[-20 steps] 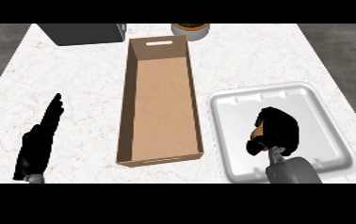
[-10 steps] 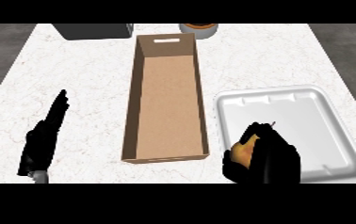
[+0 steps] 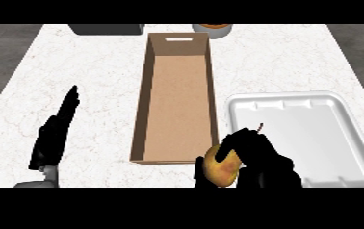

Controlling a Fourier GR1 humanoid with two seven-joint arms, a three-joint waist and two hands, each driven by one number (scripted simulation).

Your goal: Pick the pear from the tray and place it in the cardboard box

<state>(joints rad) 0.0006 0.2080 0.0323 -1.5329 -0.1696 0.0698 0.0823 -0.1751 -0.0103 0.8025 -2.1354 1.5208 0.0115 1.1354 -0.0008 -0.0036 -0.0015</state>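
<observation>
Yellow pear (image 3: 220, 168) sits pinched in your right robot hand (image 3: 257, 159) between box (image 3: 177, 98) and tray (image 3: 298, 141); left robot hand (image 3: 54, 135) rests spread.

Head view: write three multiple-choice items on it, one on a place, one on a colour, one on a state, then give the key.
1. Where is the pear?
A. in the box
B. in the right hand, beside the tray's left edge
C. at the tray's centre

2. What colour is the tray?
A. white
B. brown
C. black

3. How is the left hand?
A. curled round the pear
B. holding the box
C. open, fingers straight

Key: B, the right hand curls round it; A, it is white against the brown box; C, it holds nothing.
</observation>
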